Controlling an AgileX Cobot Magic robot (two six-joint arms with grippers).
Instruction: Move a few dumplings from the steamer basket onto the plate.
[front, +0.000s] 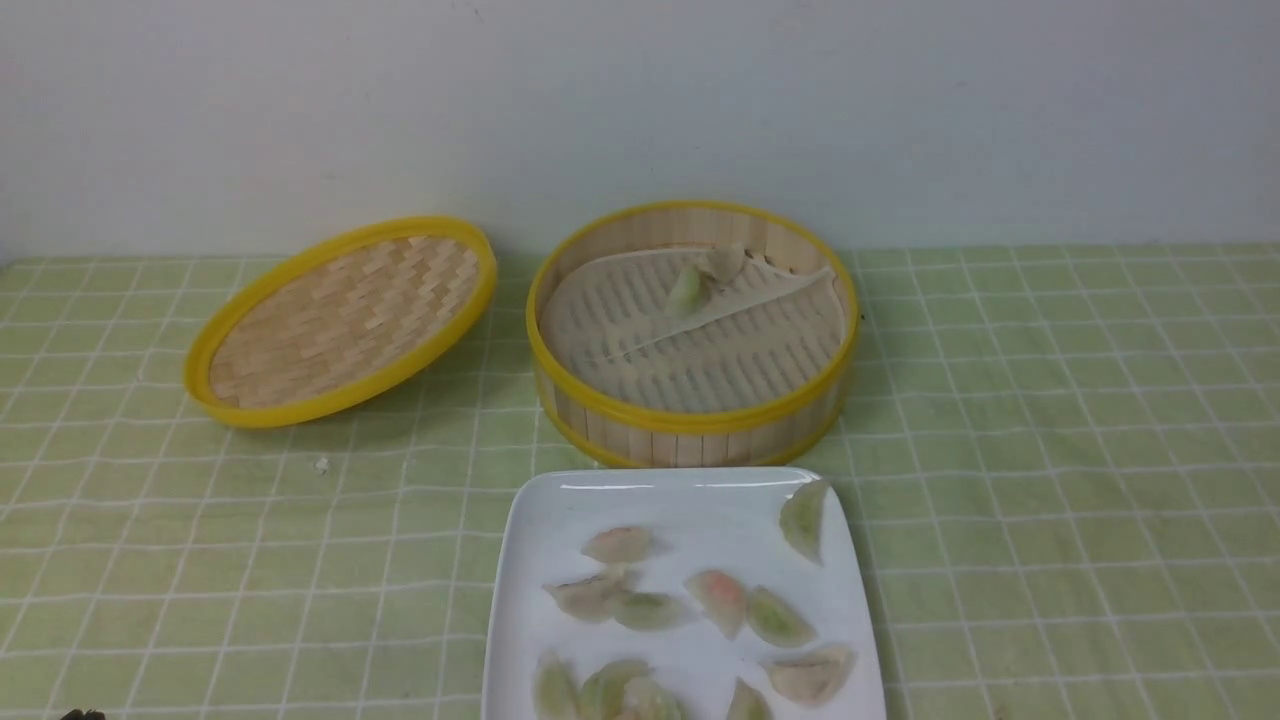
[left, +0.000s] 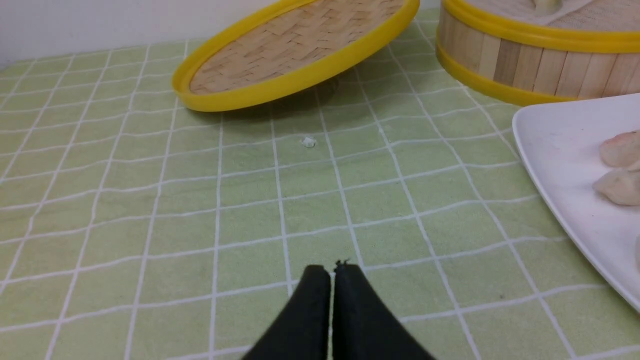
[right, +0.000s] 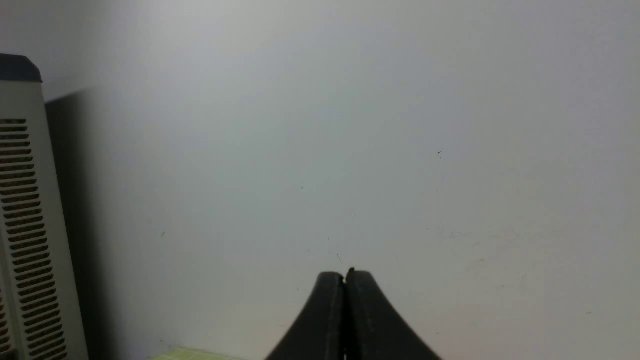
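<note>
The dumplings (front: 716, 598) lay scattered on the white plate (front: 540, 540) at the near edge of the green checked cloth (front: 1050, 450), off to one side of the left gripper (left: 332, 270), whose black fingers were pressed together, empty, just above the cloth. Two more sat on the liner of the steamer basket (front: 690, 420) behind the plate. The right gripper (right: 345, 276), likewise closed and empty, faced a bare wall (right: 350, 125). No writing was legible.

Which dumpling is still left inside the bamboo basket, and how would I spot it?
Find the round yellow-rimmed steamer basket behind the white plate. On its pale liner, near the far wall, lies a pale green dumpling. Every other green one sits on the plate.
</note>
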